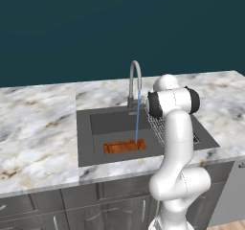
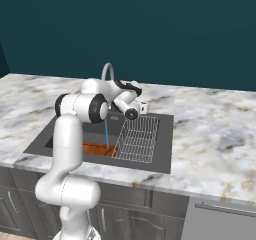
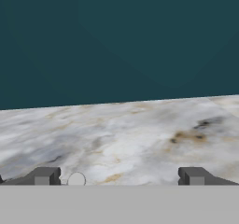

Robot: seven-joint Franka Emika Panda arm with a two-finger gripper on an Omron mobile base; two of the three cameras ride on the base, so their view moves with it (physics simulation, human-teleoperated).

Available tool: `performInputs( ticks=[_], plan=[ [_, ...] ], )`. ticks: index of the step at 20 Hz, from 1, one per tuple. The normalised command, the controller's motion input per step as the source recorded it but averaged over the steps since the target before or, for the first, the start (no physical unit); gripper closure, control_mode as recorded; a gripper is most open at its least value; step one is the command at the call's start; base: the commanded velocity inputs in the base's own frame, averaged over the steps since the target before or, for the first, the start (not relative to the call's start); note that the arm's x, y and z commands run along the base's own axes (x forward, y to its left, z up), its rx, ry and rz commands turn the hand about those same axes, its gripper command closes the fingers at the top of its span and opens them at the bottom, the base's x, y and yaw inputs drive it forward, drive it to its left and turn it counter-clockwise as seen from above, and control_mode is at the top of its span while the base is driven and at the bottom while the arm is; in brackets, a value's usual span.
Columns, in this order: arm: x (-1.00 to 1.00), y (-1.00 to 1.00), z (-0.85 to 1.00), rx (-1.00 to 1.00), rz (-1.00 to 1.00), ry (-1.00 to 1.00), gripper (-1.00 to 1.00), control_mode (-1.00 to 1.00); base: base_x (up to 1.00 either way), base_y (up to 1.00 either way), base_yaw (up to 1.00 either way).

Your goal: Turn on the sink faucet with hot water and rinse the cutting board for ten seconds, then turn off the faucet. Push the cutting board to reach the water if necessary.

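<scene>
Water (image 1: 138, 116) falls from the faucet (image 1: 134, 80) onto the right end of the board (image 1: 124, 146), which lies in the sink (image 1: 83, 133). Our gripper (image 3: 119, 176) is spread apart and empty, near the faucet. Risk: a mistimed or misaimed shutoff, or an arm sweep snagging the rack (image 2: 137, 139).

Kitchen, rendered: marbled stone counter (image 1: 38, 123), recessed sink (image 1: 86, 138) with gooseneck faucet (image 1: 134, 78), wire dish rack (image 2: 137, 139), grey cabinets (image 1: 72, 210) beneath.
</scene>
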Motion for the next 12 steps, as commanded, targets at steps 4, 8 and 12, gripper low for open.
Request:
performInputs(
  ticks=[4,8,12],
  plan=[
    [0.00,0.00,0.00,0.00,0.00,0.00,-1.00,-1.00,0.00,0.00,0.00],
    [0.00,0.00,0.00,0.00,0.00,0.00,-1.00,-1.00,0.00,0.00,0.00],
    [0.00,0.00,0.00,0.00,0.00,0.00,-1.00,-1.00,0.00,0.00,0.00]
  ],
)
